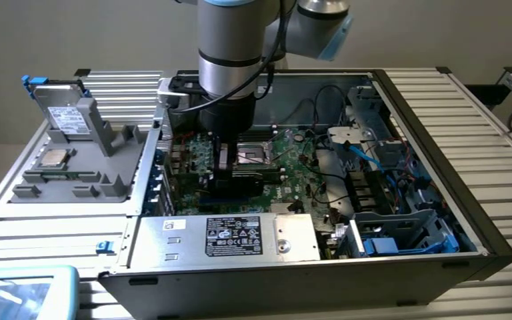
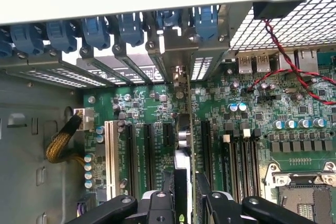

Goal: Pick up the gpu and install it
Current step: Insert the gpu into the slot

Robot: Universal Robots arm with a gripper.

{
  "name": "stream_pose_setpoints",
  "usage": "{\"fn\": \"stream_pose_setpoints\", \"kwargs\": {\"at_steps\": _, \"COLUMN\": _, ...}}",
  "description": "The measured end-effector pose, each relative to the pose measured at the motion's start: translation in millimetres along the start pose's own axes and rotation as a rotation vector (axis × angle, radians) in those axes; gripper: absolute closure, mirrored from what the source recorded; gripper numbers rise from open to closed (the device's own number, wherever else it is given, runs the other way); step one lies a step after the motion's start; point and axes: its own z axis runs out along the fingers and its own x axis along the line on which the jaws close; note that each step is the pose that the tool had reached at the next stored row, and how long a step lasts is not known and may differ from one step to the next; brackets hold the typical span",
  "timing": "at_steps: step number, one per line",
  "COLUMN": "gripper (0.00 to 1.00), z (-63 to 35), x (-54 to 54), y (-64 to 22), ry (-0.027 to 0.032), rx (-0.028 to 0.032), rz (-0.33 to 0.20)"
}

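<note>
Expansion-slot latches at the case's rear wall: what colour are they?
The latches are blue; the wrist view shows them best.

The motherboard [image 2: 157, 108] is green, speckled with silver-topped capacitors. Its long slots [image 2: 148, 156] are black, and one slot [image 2: 109, 150] is white. The gpu [image 2: 182, 135], seen edge-on, shows a thin green edge and silver metal. The gripper [image 2: 185, 182] is black. The latches [image 2: 97, 30] are blue. A twisted wire [image 2: 283, 61] is red and black, and a braided cable [image 2: 60, 145] is yellow. The power supply [image 1: 293, 233] is silver with a black-and-white label [image 1: 232, 235]. The surface [image 1: 496, 120] is pale grey, ribbed in stripes.
</note>
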Motion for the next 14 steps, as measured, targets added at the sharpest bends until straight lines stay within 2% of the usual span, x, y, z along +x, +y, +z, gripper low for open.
{"fn": "stream_pose_setpoints", "kwargs": {"at_steps": 14, "gripper": 0.72, "z": 2.8, "x": 3.6, "y": 0.0, "ry": -0.0082, "rx": -0.0004, "rz": -0.002}}
